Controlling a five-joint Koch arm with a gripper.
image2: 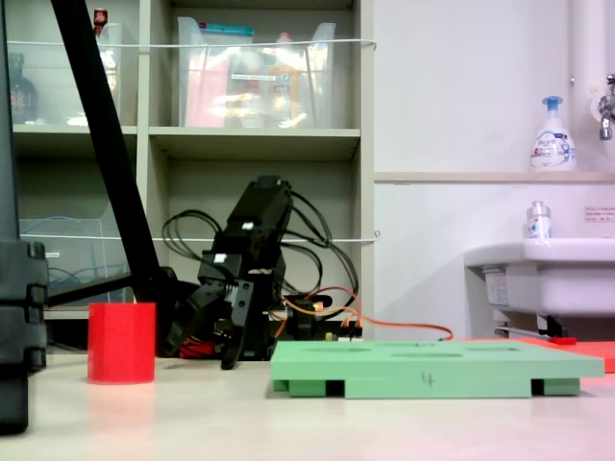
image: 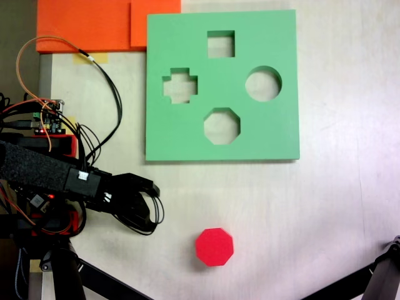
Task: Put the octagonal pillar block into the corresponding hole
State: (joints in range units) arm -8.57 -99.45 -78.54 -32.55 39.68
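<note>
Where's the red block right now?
In the top-down fixed view the red block stands on the bare table near the bottom edge, below the green board and right of the gripper. It touches neither.

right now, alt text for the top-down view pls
A red block sits on a pale table, apart from a green board with square, cross, round and octagonal hole cutouts. The black gripper reaches in from the left, holding nothing.

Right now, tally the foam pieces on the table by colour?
Red: 1, the block
Green: 1, the board with four cutouts
Orange: 2 overlapping sheets at the top left of a fixed view
Total: 4
</note>
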